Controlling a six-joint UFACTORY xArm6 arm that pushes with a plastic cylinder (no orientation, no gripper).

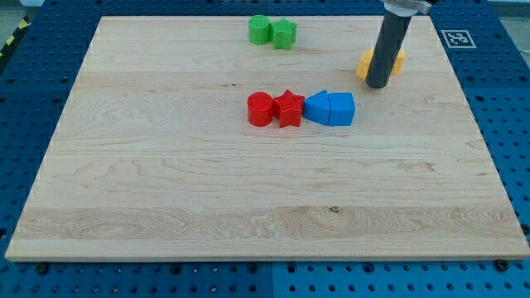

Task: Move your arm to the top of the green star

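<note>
Two green blocks stand touching near the view's top, left of centre. The right one (pixel 284 34) looks like the green star, with points. The left one (pixel 260 30) looks rounder. My tip (pixel 378 85) rests on the wooden board (pixel 166 190) at the view's upper right. It is well to the right of the green star and somewhat lower in the view, with bare wood between them. The tip touches neither green block.
A yellow block (pixel 364 64) sits right beside the rod, and another yellow piece (pixel 399 58) shows behind it. In the middle stand a red cylinder (pixel 260 108), a red star (pixel 288 108) and two blue blocks (pixel 316 108) (pixel 341 108) in a row.
</note>
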